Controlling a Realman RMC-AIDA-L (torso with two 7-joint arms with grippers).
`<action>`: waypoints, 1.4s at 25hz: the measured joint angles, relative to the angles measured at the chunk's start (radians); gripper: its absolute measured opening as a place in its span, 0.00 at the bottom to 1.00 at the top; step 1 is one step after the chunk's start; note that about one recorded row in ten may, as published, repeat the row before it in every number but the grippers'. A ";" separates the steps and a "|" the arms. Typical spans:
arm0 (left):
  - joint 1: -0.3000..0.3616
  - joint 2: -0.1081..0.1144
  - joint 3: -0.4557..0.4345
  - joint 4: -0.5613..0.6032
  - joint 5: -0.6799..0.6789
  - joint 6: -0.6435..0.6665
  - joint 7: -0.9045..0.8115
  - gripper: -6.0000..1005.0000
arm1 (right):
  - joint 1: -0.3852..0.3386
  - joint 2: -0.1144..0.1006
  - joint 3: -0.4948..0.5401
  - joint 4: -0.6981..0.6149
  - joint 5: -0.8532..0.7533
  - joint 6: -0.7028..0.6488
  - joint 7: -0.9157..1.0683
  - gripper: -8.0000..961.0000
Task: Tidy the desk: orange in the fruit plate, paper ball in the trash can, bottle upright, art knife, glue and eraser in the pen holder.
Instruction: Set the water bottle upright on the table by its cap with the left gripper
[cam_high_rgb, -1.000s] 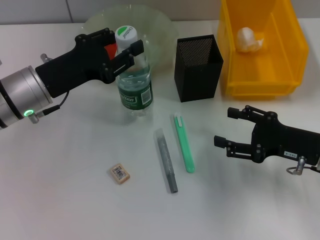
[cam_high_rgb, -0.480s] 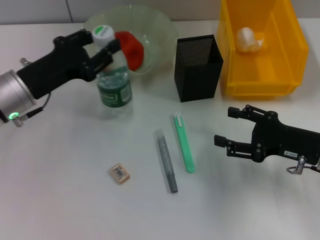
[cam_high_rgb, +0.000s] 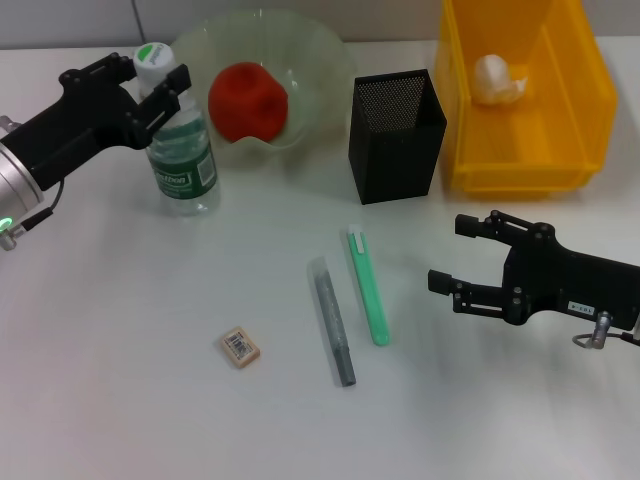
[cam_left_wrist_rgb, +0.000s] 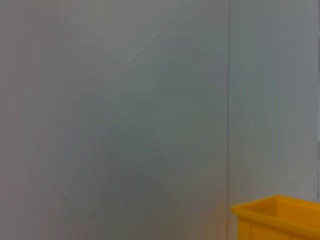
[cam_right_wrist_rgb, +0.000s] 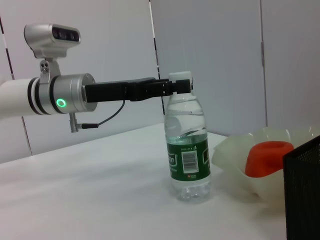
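The bottle (cam_high_rgb: 180, 155) (cam_right_wrist_rgb: 188, 145) is upright on the table, left of the fruit plate (cam_high_rgb: 322, 55) (cam_right_wrist_rgb: 231, 154). My left gripper (cam_high_rgb: 152, 82) (cam_right_wrist_rgb: 176, 88) is shut on its neck just under the white cap. The orange (cam_high_rgb: 248, 100) (cam_right_wrist_rgb: 267, 157) lies in the fruit plate. The paper ball (cam_high_rgb: 497, 78) rests in the trash can (cam_high_rgb: 580, 150) (cam_left_wrist_rgb: 277, 217). The green art knife (cam_high_rgb: 368, 288), the grey glue stick (cam_high_rgb: 332, 320) and the eraser (cam_high_rgb: 240, 346) lie on the table in front of the pen holder (cam_high_rgb: 395, 135) (cam_right_wrist_rgb: 305, 190). My right gripper (cam_high_rgb: 448, 252) stands open to the right of the knife, holding nothing.
The trash can stands close to the right of the pen holder at the back. A grey wall runs behind the table. Bare tabletop lies along the front and to the left of the eraser.
My left gripper has carried the bottle leftward, away from in front of the fruit plate, uncovering the orange. The right arm has not moved.
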 joint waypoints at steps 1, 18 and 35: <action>0.000 0.000 0.000 0.000 0.000 0.000 0.000 0.46 | 0.000 0.000 0.000 0.000 0.000 0.000 0.002 0.87; -0.007 -0.002 -0.024 -0.009 -0.002 -0.028 0.014 0.48 | 0.000 0.000 0.001 0.000 0.000 0.000 0.002 0.87; -0.009 -0.003 -0.017 -0.021 -0.002 -0.035 0.038 0.50 | 0.000 0.000 0.002 0.000 -0.001 0.000 0.004 0.87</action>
